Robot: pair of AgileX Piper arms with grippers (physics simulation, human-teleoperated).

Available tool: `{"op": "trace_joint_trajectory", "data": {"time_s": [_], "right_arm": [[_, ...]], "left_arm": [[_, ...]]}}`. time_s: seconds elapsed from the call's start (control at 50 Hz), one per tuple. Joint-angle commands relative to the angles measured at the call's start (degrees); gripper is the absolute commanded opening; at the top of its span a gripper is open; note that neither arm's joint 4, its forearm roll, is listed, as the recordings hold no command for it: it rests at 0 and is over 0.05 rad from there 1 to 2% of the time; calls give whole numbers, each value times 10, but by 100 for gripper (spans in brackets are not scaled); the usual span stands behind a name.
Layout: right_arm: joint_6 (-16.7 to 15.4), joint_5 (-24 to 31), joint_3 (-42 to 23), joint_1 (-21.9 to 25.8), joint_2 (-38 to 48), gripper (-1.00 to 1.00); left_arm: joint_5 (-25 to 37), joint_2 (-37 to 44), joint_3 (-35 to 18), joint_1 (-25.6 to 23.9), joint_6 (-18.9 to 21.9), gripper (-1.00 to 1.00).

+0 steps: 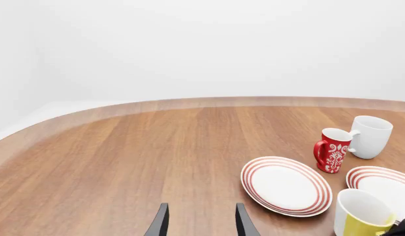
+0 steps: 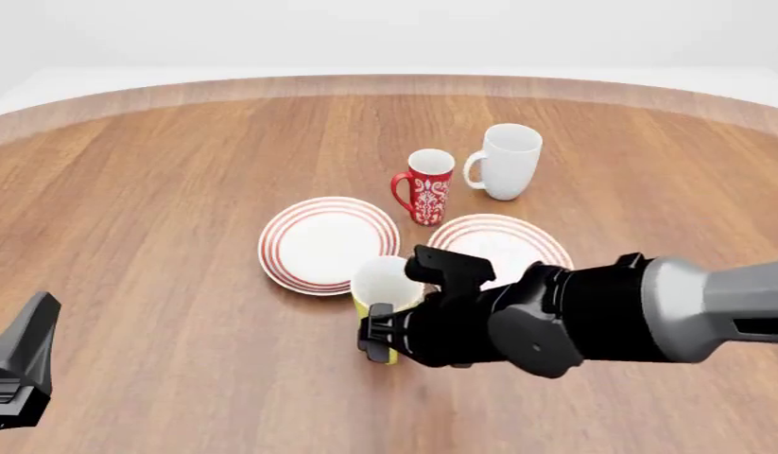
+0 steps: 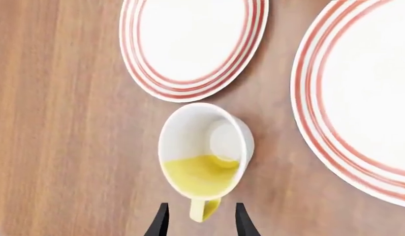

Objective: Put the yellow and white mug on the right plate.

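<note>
Both fingers of right tool (image 3: 198,221) wide, yellow and white mug (image 3: 203,152) handle between.

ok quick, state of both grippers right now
left gripper: open, holding nothing
right gripper: open, fingers either side of the yellow and white mug's handle, not gripping

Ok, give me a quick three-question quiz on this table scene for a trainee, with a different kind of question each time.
1. True or false: the short yellow mug with a white inside already stands on the right red-ringed white plate.
2. Multiple choice: what lies between the right tool's open fingers? A) the mug's yellow handle B) a plate rim C) nothing
3. Short answer: in the front view, is the slim red patterned mug left or right of the tall white mug?
Key: 1 false; 2 A; 3 left.
</note>
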Motion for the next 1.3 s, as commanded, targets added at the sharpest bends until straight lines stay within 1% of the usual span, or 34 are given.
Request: {"op": "trace_joint_trajectory", "data": {"time_s": [0.02,0.14,0.28,0.38,0.42,0.44,0.46,0.6,0.76,0.88,0.94,1.14,1.2,1.22,1.24,1.3], "right_arm": [[12,-29,13,8,20,100],[13,-37,11,9,33,100],[26,-57,13,20,52,100],[28,-61,13,21,54,100],[22,-57,10,17,48,100],[15,-54,8,12,45,-100],[20,-57,9,15,46,-100],[15,-60,13,11,45,-100],[7,-46,12,2,30,-100],[-8,-22,6,-10,8,-100],[-25,-7,4,-23,-8,-100],[-47,24,-1,-43,-44,-100],[-60,41,-9,-54,-59,-100],[-71,52,-14,-61,-68,-100],[-71,52,-14,-61,-68,-100],[-87,63,-14,-80,-85,-100]], "left_arm": [[0,0,0,0,0,100],[0,0,0,0,0,100],[0,0,0,0,0,100],[0,0,0,0,0,100],[0,0,0,0,0,100],[0,0,0,0,0,100],[0,0,0,0,0,100],[0,0,0,0,0,100],[0,0,0,0,0,100],[0,0,0,0,0,100],[0,0,0,0,0,100],[0,0,0,0,0,100],[0,0,0,0,0,100],[0,0,0,0,0,100],[0,0,0,0,0,100],[0,0,0,0,0,100]]}}
